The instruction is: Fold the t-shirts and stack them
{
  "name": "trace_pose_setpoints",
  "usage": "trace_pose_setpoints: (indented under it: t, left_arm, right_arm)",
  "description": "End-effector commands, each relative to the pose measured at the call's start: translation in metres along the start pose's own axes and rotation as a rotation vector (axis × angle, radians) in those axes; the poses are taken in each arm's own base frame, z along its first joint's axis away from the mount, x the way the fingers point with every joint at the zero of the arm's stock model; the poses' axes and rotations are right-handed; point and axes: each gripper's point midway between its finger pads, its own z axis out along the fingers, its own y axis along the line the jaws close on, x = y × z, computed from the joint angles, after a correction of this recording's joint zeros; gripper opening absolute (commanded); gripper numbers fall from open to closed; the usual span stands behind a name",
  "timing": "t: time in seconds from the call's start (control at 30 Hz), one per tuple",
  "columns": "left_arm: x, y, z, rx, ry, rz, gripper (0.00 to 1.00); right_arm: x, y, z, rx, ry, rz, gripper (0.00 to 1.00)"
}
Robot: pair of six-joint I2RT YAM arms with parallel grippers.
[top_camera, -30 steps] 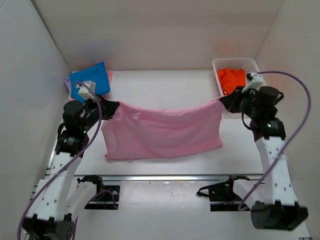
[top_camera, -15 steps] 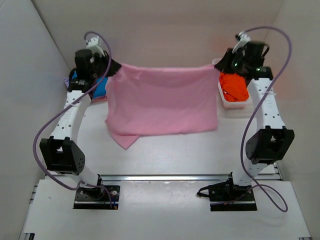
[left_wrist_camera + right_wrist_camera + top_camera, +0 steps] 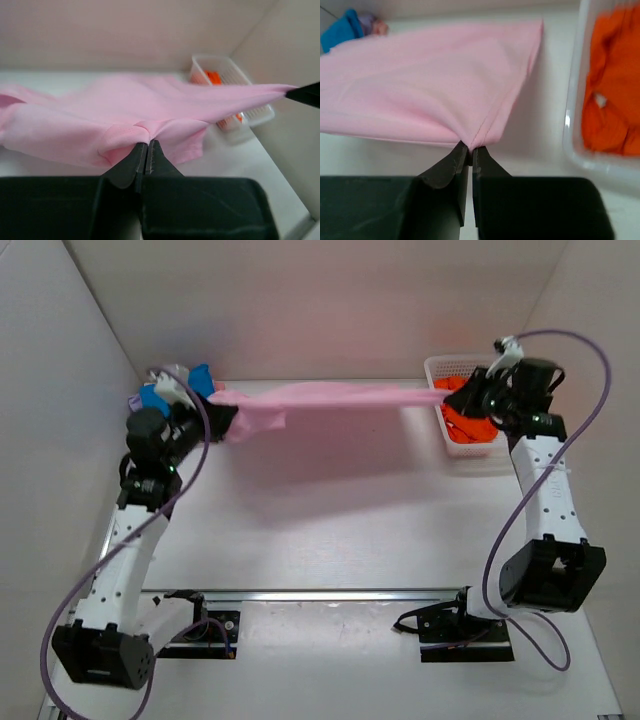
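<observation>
Right now we have the light pink t-shirt (image 3: 330,396) strung in the air between both arms, across the upper part of the overhead view and above the tabletop (image 3: 330,540). Our left tool (image 3: 222,420) is clamped on one bunched corner at the upper left. Our right tool (image 3: 452,397) is clamped on the opposite corner at the upper right, just beside the white lattice basket (image 3: 470,364) that holds the orange t-shirt (image 3: 468,428). The bright blue t-shirt (image 3: 152,398) lies in the upper left corner, behind the left arm.

We judge the step in hand to be spreading this shirt flat for folding. To do it well, we should hold both pinches firm, keep the cloth taut and level between them, and lower it toward the middle of the tabletop so the loose edge touches first and the rest lays out without wrinkles. We should steer the right side away from the basket rim and the left side away from the blue shirt, since a snag on either could drag it along.
</observation>
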Motion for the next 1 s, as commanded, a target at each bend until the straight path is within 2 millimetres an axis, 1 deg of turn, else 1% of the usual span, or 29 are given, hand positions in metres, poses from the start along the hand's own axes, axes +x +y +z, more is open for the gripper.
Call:
trace_pose_setpoints:
  t: [0.0, 0.03, 0.07, 0.1, 0.13, 0.17, 0.2, 0.23, 0.3, 0.33, 0.37, 0.4, 0.43, 0.47, 0.5, 0.53, 0.6, 0.63, 0.67, 0.7, 0.73, 0.77, 0.8, 0.87, 0.9, 0.93, 0.97]
  left_arm:
    - [0.068, 0.004, -0.020, 0.004, 0.093, -0.072, 0.00]
    - [0.091, 0.007, -0.031, -0.003, 0.126, -0.100, 0.00]
    - [0.111, 0.011, -0.042, -0.017, 0.151, -0.119, 0.00]
    - [0.130, 0.021, -0.053, -0.052, 0.173, -0.137, 0.00]
    - [0.144, 0.023, -0.059, -0.065, 0.199, -0.150, 0.00]
    - [0.166, 0.030, -0.069, -0.089, 0.225, -0.163, 0.00]
    - [0.170, 0.034, -0.076, -0.108, 0.213, -0.165, 0.00]
    - [0.207, 0.048, -0.087, -0.153, 0.265, -0.198, 0.00]
    - [0.226, 0.057, -0.093, -0.185, 0.282, -0.236, 0.00]
    - [0.250, 0.062, -0.100, -0.210, 0.328, -0.273, 0.00]
    - [0.265, 0.064, -0.105, -0.221, 0.358, -0.310, 0.00]
    - [0.283, 0.066, -0.112, -0.238, 0.403, -0.346, 0.00]
    - [0.288, 0.066, -0.114, -0.248, 0.421, -0.362, 0.00]
    - [0.299, 0.064, -0.119, -0.248, 0.455, -0.393, 0.00]
    - [0.303, 0.061, -0.122, -0.236, 0.471, -0.400, 0.00]
    - [0.310, 0.060, -0.126, -0.237, 0.490, -0.408, 0.00]
    - [0.315, 0.058, -0.133, -0.237, 0.485, -0.418, 0.00]
    - [0.320, 0.056, -0.137, -0.239, 0.498, -0.433, 0.00]
    - [0.323, 0.059, -0.141, -0.259, 0.495, -0.438, 0.00]
    - [0.321, 0.059, -0.140, -0.254, 0.483, -0.435, 0.00]
    - [0.328, 0.059, -0.143, -0.259, 0.509, -0.441, 0.00]
    - [0.328, 0.057, -0.142, -0.248, 0.511, -0.444, 0.00]
    - [0.321, 0.057, -0.137, -0.238, 0.491, -0.446, 0.00]
    - [0.318, 0.060, -0.133, -0.248, 0.490, -0.441, 0.00]
    - [0.312, 0.062, -0.130, -0.256, 0.482, -0.436, 0.00]
    - [0.312, 0.065, -0.129, -0.264, 0.481, -0.430, 0.00]
    - [0.304, 0.065, -0.124, -0.259, 0.469, -0.412, 0.01]
  right_arm:
    - [0.060, -0.026, -0.002, 0.054, 0.085, 0.073, 0.00]
    - [0.085, -0.029, -0.005, 0.063, 0.118, 0.101, 0.00]
    - [0.118, -0.035, -0.006, 0.074, 0.181, 0.136, 0.00]
    - [0.148, -0.038, -0.009, 0.090, 0.236, 0.167, 0.00]
    - [0.157, -0.036, -0.011, 0.085, 0.248, 0.168, 0.00]
    - [0.183, -0.039, -0.013, 0.092, 0.302, 0.197, 0.00]
    - [0.208, -0.041, -0.015, 0.103, 0.357, 0.220, 0.00]
    - [0.232, -0.043, -0.018, 0.114, 0.414, 0.242, 0.00]
    - [0.257, -0.048, -0.022, 0.141, 0.486, 0.273, 0.00]
    - [0.277, -0.047, -0.027, 0.151, 0.542, 0.291, 0.00]
    - [0.291, -0.049, -0.031, 0.163, 0.583, 0.321, 0.00]
    - [0.299, -0.047, -0.034, 0.169, 0.605, 0.333, 0.00]
    - [0.305, -0.046, -0.037, 0.171, 0.620, 0.348, 0.00]
    - [0.313, -0.043, -0.042, 0.174, 0.637, 0.367, 0.00]
    - [0.321, -0.043, -0.047, 0.186, 0.653, 0.381, 0.00]
    - [0.318, -0.040, -0.047, 0.184, 0.639, 0.394, 0.00]
    - [0.332, -0.034, -0.054, 0.184, 0.671, 0.422, 0.00]
    - [0.334, -0.033, -0.057, 0.188, 0.681, 0.422, 0.00]
    - [0.341, -0.033, -0.061, 0.194, 0.703, 0.430, 0.00]
    - [0.345, -0.031, -0.063, 0.186, 0.715, 0.439, 0.00]
    - [0.346, -0.029, -0.063, 0.181, 0.723, 0.438, 0.00]
    - [0.348, -0.030, -0.062, 0.181, 0.720, 0.442, 0.00]
    - [0.346, -0.029, -0.061, 0.175, 0.720, 0.442, 0.00]
    - [0.346, -0.030, -0.058, 0.170, 0.727, 0.449, 0.00]
    - [0.340, -0.030, -0.055, 0.162, 0.712, 0.449, 0.00]
    - [0.339, -0.031, -0.053, 0.162, 0.715, 0.449, 0.00]
    - [0.332, -0.032, -0.048, 0.156, 0.700, 0.438, 0.00]
